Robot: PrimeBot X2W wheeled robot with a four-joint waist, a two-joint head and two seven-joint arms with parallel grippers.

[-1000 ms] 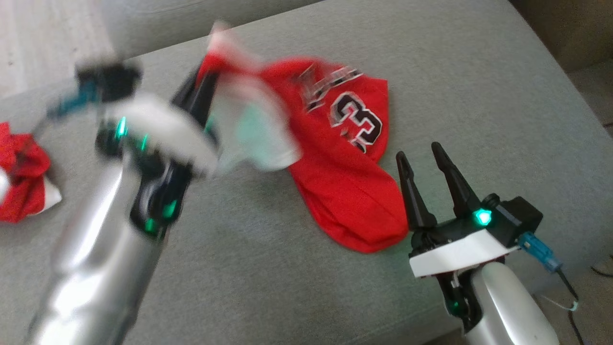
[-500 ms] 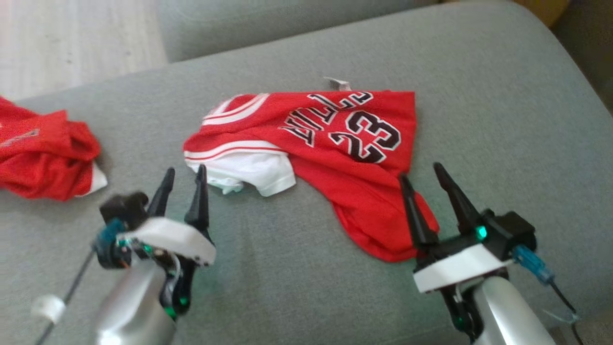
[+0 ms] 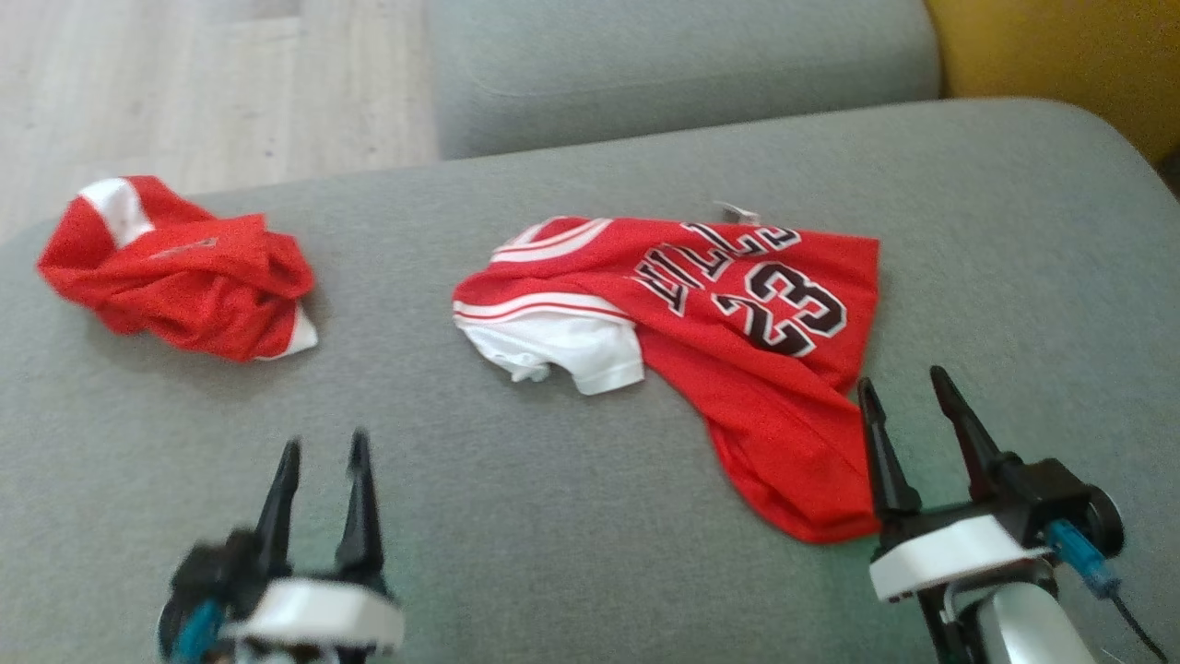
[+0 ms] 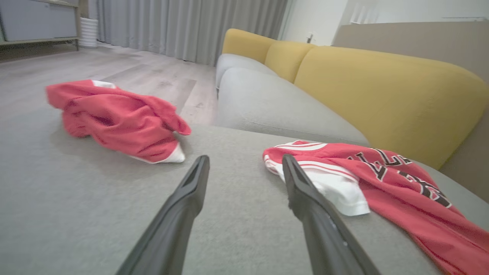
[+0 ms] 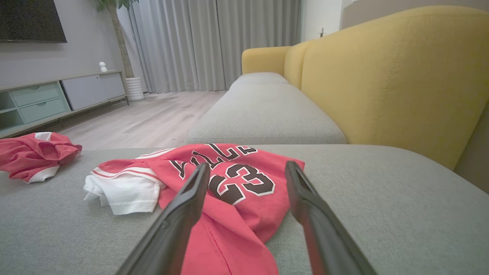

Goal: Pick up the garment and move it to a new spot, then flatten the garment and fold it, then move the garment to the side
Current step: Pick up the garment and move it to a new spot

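Note:
The garment [image 3: 737, 369] is a red jersey with white trim and the number 23, lying loosely spread on the grey sofa seat [image 3: 553, 535], with a white sleeve folded out at its left. My left gripper [image 3: 325, 443] is open and empty, well short of the sleeve. In the left wrist view the garment [image 4: 382, 179] lies just right of the left gripper [image 4: 244, 158]. My right gripper [image 3: 902, 378] is open beside the garment's lower right hem. In the right wrist view the garment [image 5: 237, 191] lies under and ahead of the right gripper [image 5: 247, 165].
A second crumpled red garment [image 3: 184, 277] lies at the seat's far left, and it shows again as a crumpled red garment [image 4: 118, 118] in the left wrist view. Another grey cushion [image 3: 682, 65] and the yellow backrest [image 5: 382, 76] bound the seat. Wood floor [image 3: 184, 83] lies beyond.
My left gripper opened, let the garment go and drew back to the near left. The garment now lies on the seat. The head camera shifted.

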